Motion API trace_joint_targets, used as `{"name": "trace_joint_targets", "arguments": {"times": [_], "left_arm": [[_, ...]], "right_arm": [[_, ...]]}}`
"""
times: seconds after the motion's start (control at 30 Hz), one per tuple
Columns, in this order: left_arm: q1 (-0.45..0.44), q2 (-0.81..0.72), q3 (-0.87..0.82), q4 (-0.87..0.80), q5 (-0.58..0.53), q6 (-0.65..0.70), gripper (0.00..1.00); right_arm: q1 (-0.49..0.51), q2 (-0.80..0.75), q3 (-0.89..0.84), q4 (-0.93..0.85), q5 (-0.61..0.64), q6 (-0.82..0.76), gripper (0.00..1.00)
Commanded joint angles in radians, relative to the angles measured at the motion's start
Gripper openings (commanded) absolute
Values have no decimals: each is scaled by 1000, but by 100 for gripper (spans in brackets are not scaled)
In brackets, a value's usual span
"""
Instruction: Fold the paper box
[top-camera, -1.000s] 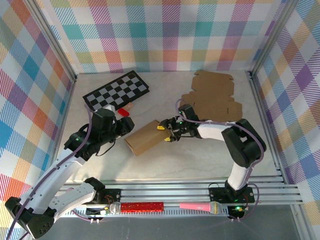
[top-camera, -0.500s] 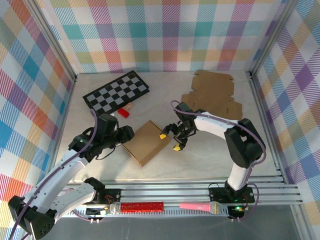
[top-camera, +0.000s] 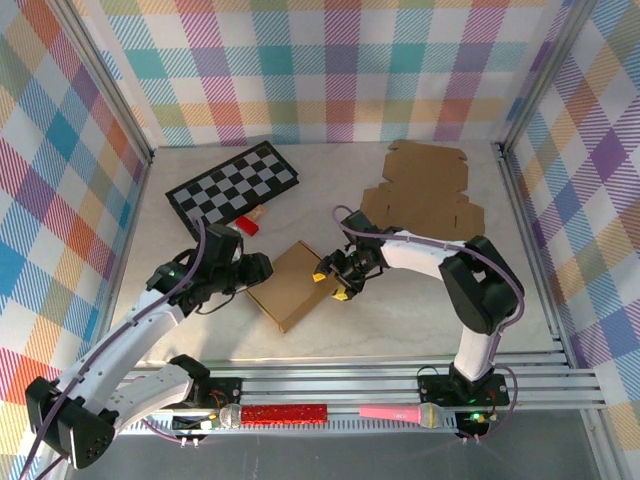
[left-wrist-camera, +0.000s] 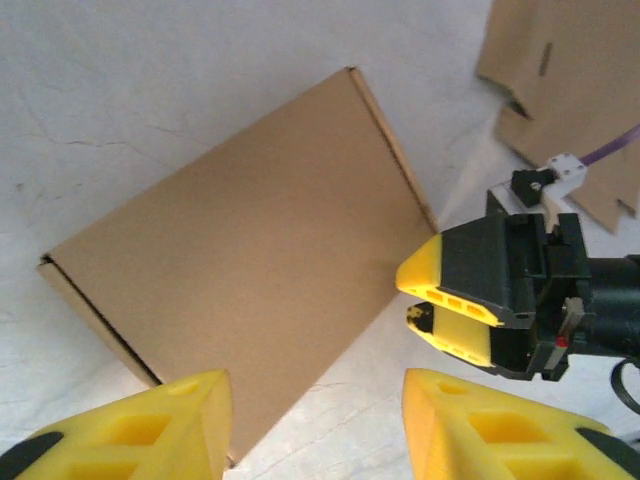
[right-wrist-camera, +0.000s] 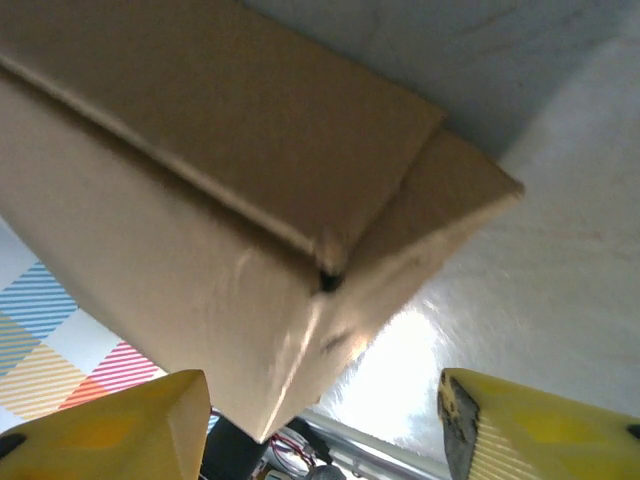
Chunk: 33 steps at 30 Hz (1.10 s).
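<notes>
The brown paper box (top-camera: 293, 283) lies closed and flat on the table, near the middle. My left gripper (top-camera: 257, 269) is at its left edge. In the left wrist view the box (left-wrist-camera: 250, 260) lies below my left gripper (left-wrist-camera: 315, 425), which is open and holds nothing. My right gripper (top-camera: 331, 285) is at the box's right edge, also visible as yellow-tipped jaws (left-wrist-camera: 450, 305) in the left wrist view. In the right wrist view a corner of the box (right-wrist-camera: 250, 200) stands just ahead of my right gripper (right-wrist-camera: 320, 430), open and apart from the card.
A checkerboard (top-camera: 232, 183) lies at the back left with a small red block (top-camera: 247, 226) by its near edge. Flat cardboard sheets (top-camera: 425, 190) lie at the back right, also in the left wrist view (left-wrist-camera: 570, 80). Plaid walls enclose the table.
The box has turned and dropped from a tilted pose to lying flat. The right gripper let it go, widened, then narrowed beside its right edge. The left gripper moved down to its left edge.
</notes>
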Motion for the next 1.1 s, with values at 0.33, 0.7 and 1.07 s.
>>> {"name": "trace_joint_targets", "arguments": {"times": [0.33, 0.7, 1.07], "left_arm": [[151, 311, -21, 102, 50, 86, 39], [172, 445, -72, 151, 21, 163, 33], [172, 348, -160, 154, 86, 90, 30]], "right_arm": [[15, 99, -55, 262, 31, 53, 39], [20, 111, -170, 565, 14, 105, 43], [70, 220, -91, 664, -1, 195, 42]]}}
